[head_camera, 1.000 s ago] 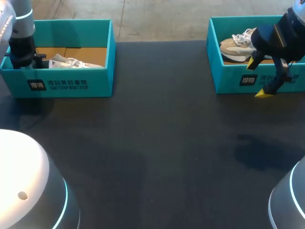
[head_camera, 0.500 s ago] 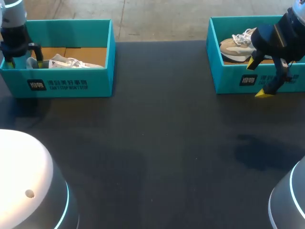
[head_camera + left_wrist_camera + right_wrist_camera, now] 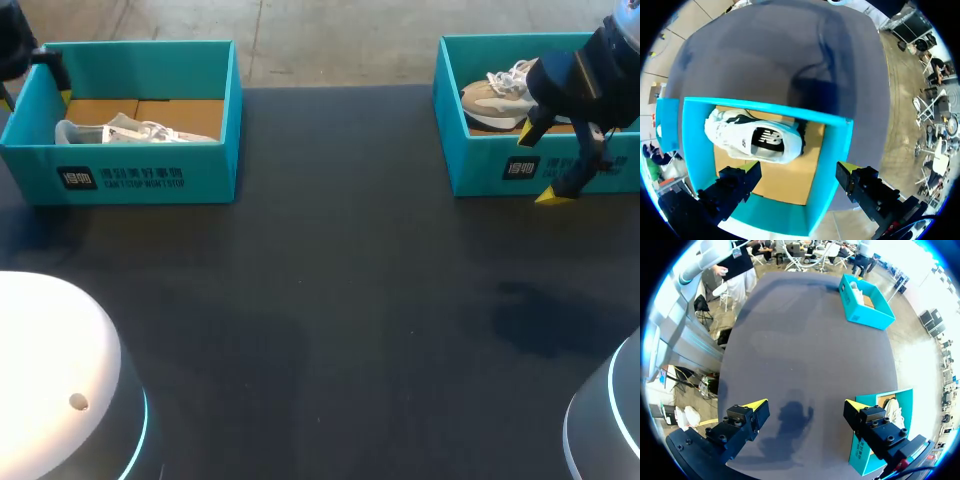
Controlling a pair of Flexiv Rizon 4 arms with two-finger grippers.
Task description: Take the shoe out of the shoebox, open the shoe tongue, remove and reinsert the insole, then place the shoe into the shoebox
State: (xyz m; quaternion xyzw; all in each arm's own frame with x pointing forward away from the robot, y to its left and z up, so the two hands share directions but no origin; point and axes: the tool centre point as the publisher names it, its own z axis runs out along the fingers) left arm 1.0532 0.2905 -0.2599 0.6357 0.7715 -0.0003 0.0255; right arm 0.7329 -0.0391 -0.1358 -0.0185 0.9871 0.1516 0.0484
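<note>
Dark and wide, the surface [image 3: 330,300] is carrying two teal shoeboxes at its far corners. We are holding our left end effector [image 3: 797,168] spread above one end of the left shoebox [image 3: 695,150]. The white sneaker [image 3: 755,142] is lying on the cardboard floor just ahead of the fingers, untouched. One finger seems to be hanging inside the box wall and the other outside it, so we are judging that a straight descent could catch this wall and push or crush the box. Our right end effector [image 3: 540,165] is hanging spread over the near wall of the right shoebox [image 3: 480,170], where a tan sneaker [image 3: 495,100] is resting.
</note>
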